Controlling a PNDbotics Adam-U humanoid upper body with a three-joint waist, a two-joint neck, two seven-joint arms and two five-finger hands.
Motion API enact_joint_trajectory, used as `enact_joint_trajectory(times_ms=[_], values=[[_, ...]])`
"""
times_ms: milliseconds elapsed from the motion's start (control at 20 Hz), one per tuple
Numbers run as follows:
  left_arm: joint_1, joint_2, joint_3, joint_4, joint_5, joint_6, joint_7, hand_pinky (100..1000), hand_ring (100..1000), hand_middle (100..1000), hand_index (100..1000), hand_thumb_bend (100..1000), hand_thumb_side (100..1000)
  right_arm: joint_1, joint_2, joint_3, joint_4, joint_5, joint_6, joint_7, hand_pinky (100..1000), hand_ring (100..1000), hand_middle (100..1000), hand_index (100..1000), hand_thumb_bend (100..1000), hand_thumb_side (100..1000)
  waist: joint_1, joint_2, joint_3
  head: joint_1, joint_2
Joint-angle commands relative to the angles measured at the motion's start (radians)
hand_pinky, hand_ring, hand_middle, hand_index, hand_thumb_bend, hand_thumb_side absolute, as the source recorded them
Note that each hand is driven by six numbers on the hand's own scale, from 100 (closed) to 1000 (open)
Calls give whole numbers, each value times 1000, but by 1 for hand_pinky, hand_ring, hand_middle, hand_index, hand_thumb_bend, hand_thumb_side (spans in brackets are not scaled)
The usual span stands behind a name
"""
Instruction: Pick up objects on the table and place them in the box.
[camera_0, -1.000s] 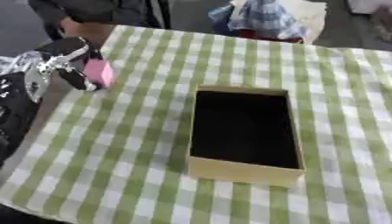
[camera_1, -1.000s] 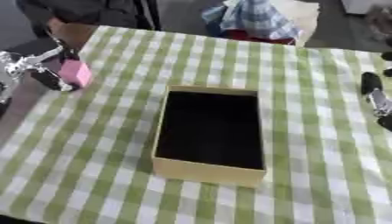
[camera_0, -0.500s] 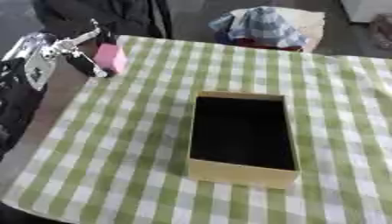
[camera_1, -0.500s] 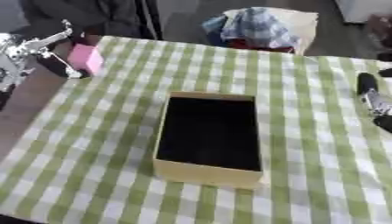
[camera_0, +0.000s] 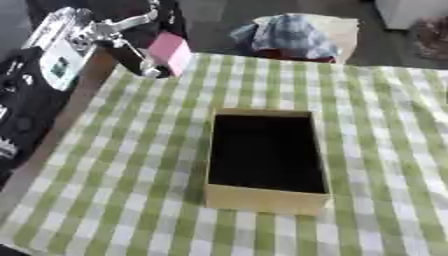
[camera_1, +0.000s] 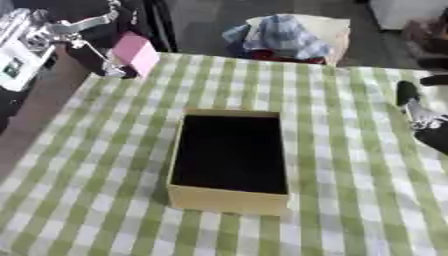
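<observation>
- Left eye view shows a bundle of blue-grey cloth (camera_0: 293, 35) heaped on a pale container past the far edge of the table, well apart from the work; nothing stands between the raised hand and the box.
- An open cardboard box (camera_0: 266, 196) sits near the middle of the table, long side running away from the robot, its dark inside holding nothing that can be made out.
- The left hand (camera_0: 131, 45) is lifted above the table's far left corner, arm coming in from the left edge, a thin silver part standing up over it.
- Its fingers pinch a pink block (camera_0: 170, 51), held tilted in the air over that corner, clear of the cloth and well apart from the box.
- The right hand (camera_1: 418, 117) shows only in the right eye view, high at the right edge over the table; whether its fingers are spread or curled cannot be told.
- A green-and-white checked tablecloth (camera_0: 122, 190) covers the table; beyond it lies a dark floor.
</observation>
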Motion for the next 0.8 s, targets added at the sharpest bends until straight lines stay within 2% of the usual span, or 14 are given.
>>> enact_joint_trajectory(times_ms=[50, 400, 800], values=[[-32, -22, -41, -68, 47, -10, -53, 743, 594, 490, 626, 360, 100, -16, -14, -7, -15, -8, -2, -1, 713, 819, 847, 923, 196, 433, 0, -24, -4, -15, -2], [-9, -76, -126, -138, 94, -29, -147, 743, 599, 497, 633, 352, 135, -16, -13, -10, -15, -9, -1, -4, 713, 818, 846, 923, 193, 433, -3, -23, -8, -44, 0], [36, -139, -171, -116, 89, -41, -195, 744, 608, 514, 653, 321, 206, -17, -8, -10, -16, -11, -2, -3, 713, 818, 846, 922, 187, 434, -3, -19, -6, -43, 4]])
